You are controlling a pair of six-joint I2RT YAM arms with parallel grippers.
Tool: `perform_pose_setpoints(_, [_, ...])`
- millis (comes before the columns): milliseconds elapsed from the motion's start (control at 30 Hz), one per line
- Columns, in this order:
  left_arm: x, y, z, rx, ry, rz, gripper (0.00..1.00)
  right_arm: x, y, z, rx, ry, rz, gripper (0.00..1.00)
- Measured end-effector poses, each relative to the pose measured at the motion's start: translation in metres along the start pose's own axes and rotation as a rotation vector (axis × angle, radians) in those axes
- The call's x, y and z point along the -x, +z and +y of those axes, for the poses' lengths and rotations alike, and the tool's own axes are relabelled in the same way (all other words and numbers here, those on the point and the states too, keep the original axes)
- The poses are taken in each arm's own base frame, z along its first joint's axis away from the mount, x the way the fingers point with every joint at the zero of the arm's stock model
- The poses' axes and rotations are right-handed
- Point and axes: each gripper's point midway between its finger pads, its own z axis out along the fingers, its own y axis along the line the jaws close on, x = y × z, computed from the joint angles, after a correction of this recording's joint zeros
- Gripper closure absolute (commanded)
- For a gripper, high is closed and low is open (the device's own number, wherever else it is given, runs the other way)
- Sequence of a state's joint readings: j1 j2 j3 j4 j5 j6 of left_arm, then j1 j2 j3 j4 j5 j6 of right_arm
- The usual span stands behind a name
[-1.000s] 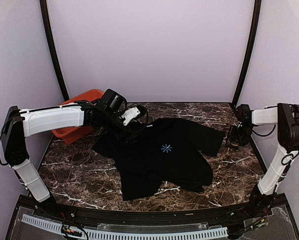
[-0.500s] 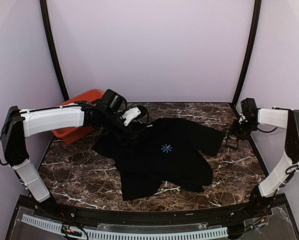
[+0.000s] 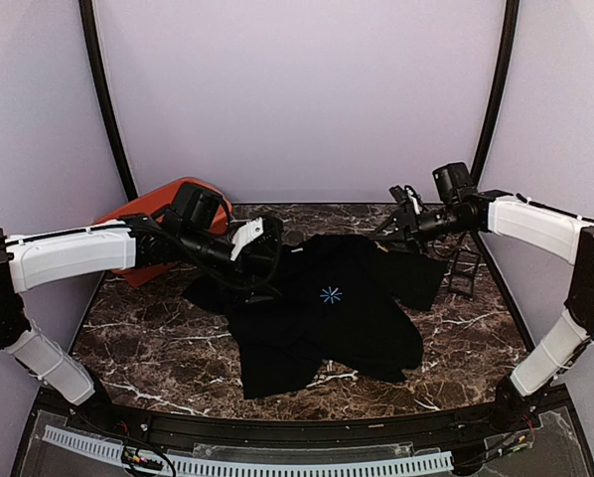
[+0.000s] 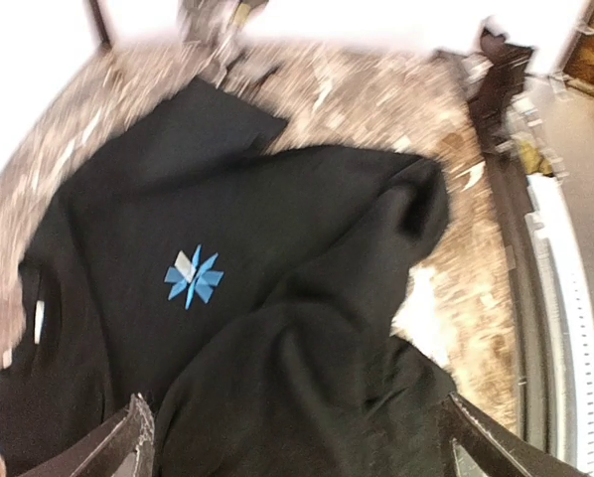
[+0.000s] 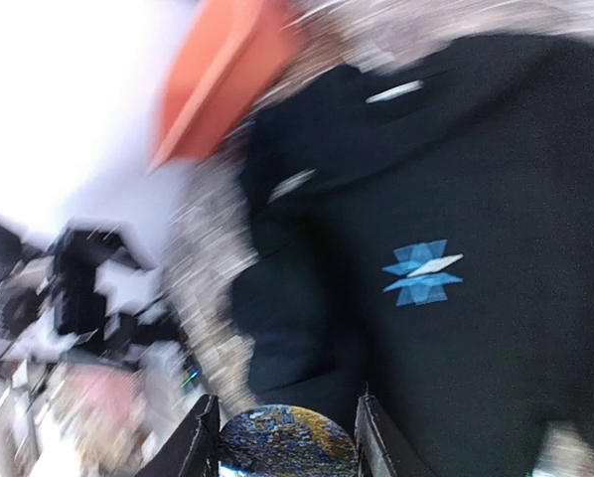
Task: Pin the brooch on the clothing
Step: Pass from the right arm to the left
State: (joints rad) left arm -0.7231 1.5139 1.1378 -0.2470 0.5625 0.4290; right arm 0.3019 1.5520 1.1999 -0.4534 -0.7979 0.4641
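The black T-shirt [image 3: 327, 318] lies spread on the marble table, its light-blue starburst print [image 3: 330, 294] facing up. My right gripper [image 3: 394, 225] hovers over the shirt's far right shoulder. In the blurred right wrist view it is shut on the brooch [image 5: 289, 445], a round gold and grey-blue disc held between both fingers [image 5: 203, 442]. That view also shows the shirt [image 5: 496, 169] and the print [image 5: 423, 272]. My left gripper [image 3: 262, 253] is over the shirt's left sleeve. Its fingers [image 4: 130, 442] stand wide apart, with nothing between them.
An orange bin [image 3: 143, 214] stands at the back left, behind my left arm. A small black open rack [image 3: 464, 270] stands at the right table edge. Black frame posts rise at both back corners. Bare marble shows in front of the shirt.
My right arm has swung left from the black rack at the right edge to above the shirt's far right shoulder. My left arm has risen slightly at the sleeve.
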Motion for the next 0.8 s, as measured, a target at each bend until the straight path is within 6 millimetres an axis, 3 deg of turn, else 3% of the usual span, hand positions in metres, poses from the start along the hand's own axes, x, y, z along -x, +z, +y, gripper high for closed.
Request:
perform_pose_setpoints(200, [0.030,-0.017,-0.028,-0.102,0.108,-0.145,0.01,-0.033,0.016,0.065,0.307,-0.033,0.177,0.62])
perform_pose_setpoints(467, [0.032,-0.014,-0.047,-0.184,0.148,-0.186,0.01,-0.067,0.025,0.121,0.521,-0.101,0.338,0.61])
perform_pose_setpoints(633, [0.033,-0.013,-0.052,-0.194,0.160,-0.198,0.01,-0.086,0.035,0.143,0.572,-0.147,0.401,0.61])
perform_pose_setpoints(800, [0.040,-0.009,-0.050,-0.165,0.137,-0.219,0.01,-0.076,0.041,0.148,0.565,-0.195,0.348,0.61])
